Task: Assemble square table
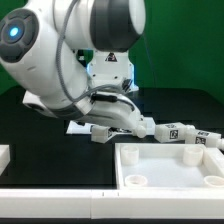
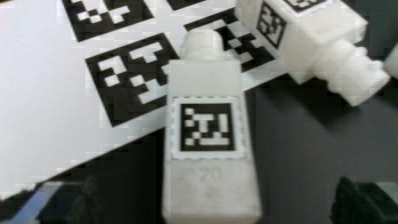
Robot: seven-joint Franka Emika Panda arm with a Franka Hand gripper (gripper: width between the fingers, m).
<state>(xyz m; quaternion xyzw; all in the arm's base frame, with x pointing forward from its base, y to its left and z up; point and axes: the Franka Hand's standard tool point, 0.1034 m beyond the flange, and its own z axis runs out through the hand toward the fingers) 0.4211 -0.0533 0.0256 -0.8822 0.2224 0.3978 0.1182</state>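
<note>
hovering wide open and empty, fingers [image 2: 368, 198] flank a table leg [image 2: 201, 130] lying half on the marker board [image 2: 45, 95]. judged light, rigid, slick plastic; grip across its flat tagged midsection.

Black table [image 1: 28, 132] with marker board [image 2: 54, 105], tagged legs [image 2: 205, 125], rimmed square top [image 1: 176, 165].

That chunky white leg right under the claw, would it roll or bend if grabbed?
The leg looks like moulded plastic, so it is probably stiff and fairly light. Its flat tagged face suggests sliding rather than rolling. The smooth surface may be slightly slippery.
</note>
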